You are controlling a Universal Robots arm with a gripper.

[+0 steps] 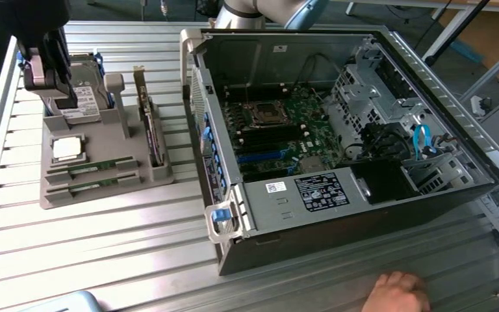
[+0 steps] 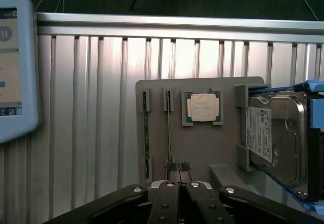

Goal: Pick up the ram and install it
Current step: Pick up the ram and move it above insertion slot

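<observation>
The fingers (image 2: 173, 168) are pressed together; they hang over the grey tray (image 2: 202, 148) on the table (image 2: 91, 107), maybe right above one ram (image 2: 168, 133) stick.

A ribbed aluminium table (image 1: 102, 240) of long parallel slats, the surface I work over, with a rail along one edge. Several things lie directly on it. A flat grey parts tray (image 1: 102, 198) sits toward the exterior view's left. Just beside it, toward the exterior view's right, a dark computer case (image 1: 267, 201) lies on its side, open face up. A pale blue device with a screen (image 1: 59, 302) rests near a corner, apart from the tray. A person's hand (image 1: 397, 294) shows at the table's edge by the case.
</observation>
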